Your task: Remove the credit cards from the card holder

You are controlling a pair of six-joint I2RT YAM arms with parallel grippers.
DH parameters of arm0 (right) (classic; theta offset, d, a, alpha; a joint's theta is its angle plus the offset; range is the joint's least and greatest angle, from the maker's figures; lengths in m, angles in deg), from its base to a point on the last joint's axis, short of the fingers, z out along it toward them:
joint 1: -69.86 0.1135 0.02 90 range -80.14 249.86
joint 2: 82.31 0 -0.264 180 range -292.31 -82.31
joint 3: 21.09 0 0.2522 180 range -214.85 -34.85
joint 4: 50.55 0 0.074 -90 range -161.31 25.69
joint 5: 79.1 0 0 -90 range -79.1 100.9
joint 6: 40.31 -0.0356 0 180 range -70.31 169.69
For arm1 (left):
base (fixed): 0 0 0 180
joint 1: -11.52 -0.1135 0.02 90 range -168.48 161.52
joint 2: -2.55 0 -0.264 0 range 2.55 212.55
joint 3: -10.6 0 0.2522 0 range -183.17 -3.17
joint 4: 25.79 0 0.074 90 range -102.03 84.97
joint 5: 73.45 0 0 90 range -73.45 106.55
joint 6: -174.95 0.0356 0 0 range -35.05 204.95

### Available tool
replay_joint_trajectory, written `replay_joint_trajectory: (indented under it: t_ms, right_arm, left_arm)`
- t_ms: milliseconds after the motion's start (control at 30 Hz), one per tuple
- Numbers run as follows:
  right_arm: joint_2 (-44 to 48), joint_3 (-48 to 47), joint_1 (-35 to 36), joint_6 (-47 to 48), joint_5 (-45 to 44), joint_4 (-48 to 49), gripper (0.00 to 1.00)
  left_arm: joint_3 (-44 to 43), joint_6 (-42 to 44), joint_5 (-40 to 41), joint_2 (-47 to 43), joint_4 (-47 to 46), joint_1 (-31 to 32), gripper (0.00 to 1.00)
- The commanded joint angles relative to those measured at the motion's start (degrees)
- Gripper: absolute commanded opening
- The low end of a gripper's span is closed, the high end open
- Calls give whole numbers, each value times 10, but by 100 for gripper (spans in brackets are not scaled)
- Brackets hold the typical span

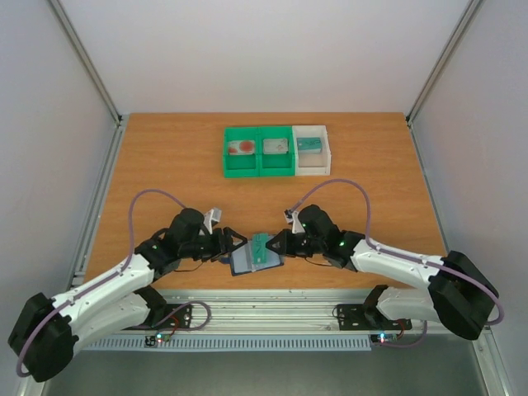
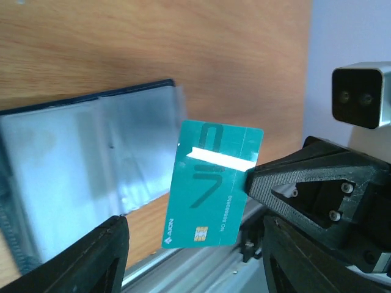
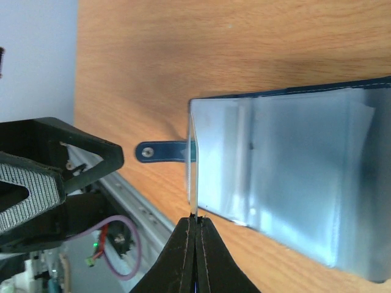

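Top view: card holder (image 1: 246,264) open on the table (image 1: 165,165), between the two claws. Teal card (image 1: 264,246) over the holder's far right part. Right gripper (image 1: 277,242) just right of the holder, on that card. Left gripper (image 1: 234,244) at the holder's left edge. Well beyond the holder sat a green bin (image 1: 258,171) and a white bin (image 1: 312,170); a pale card (image 1: 243,148) with a red blotch lay in the green bin.

Left wrist view: left claw's fingers stood wide apart, gripping nothing. Teal card hung at the holder's right edge, upper corner overlapping the clear sleeve; could not tell if still tucked in. Right claw's black tips were clamped on the card's right side.

Right wrist view: right fingers were pressed together on the teal card, seen edge-on at the holder's left edge. A blue strap tab (image 3: 162,151) poked out left of the holder
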Motion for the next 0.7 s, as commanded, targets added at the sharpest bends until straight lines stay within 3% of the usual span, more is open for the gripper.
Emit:
replay_joint_trajectory:
  t_ms: [0,333,500,667]
  right_arm:
    - [52,0,-4,-48,32,23,1]
    - [133,12,-4,-98,63,58,1]
    - [134,12,-4,-104,71,63,1]
    - [134,16,-4,-100,84,70,1]
  left_arm:
    - [32,-46,-45,-35,-111,-1,60]
    - [70,-97,-88,-42,-278,-1,57]
    - [78,-126,-109,-24,-346,-1,40]
    - [91,-137,-111,-30,-383,0,3]
